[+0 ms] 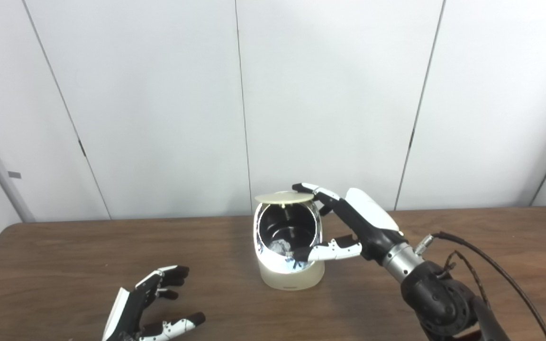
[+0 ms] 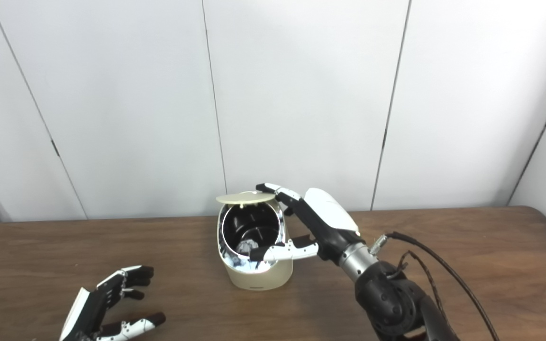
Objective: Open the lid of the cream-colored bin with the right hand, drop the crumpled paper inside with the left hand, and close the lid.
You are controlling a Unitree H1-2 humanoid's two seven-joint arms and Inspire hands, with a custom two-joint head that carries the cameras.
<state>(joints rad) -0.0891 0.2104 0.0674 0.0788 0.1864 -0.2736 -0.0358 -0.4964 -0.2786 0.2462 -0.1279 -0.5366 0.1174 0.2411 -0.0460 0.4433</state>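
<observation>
Lid up, paper in: the closing is the risky part.
The right robot hand [image 1: 349, 222] is clasping the small cream-coloured plastic bin [image 1: 292, 274], fingers propping its round lid [image 1: 284, 198], thumb on the rim; letting go abruptly could tip it (crumpled white paper [image 1: 280, 246] is lying inside). The left robot hand [image 1: 152, 303] is hovering part open and empty above the brown wooden worktop [image 1: 64, 255], nothing obstructing.

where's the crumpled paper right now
The crumpled paper lies inside the open cream bin near the table's middle, at the bottom of its dark interior. The right hand is at the bin's rim; the left hand is empty, off to the left.
</observation>
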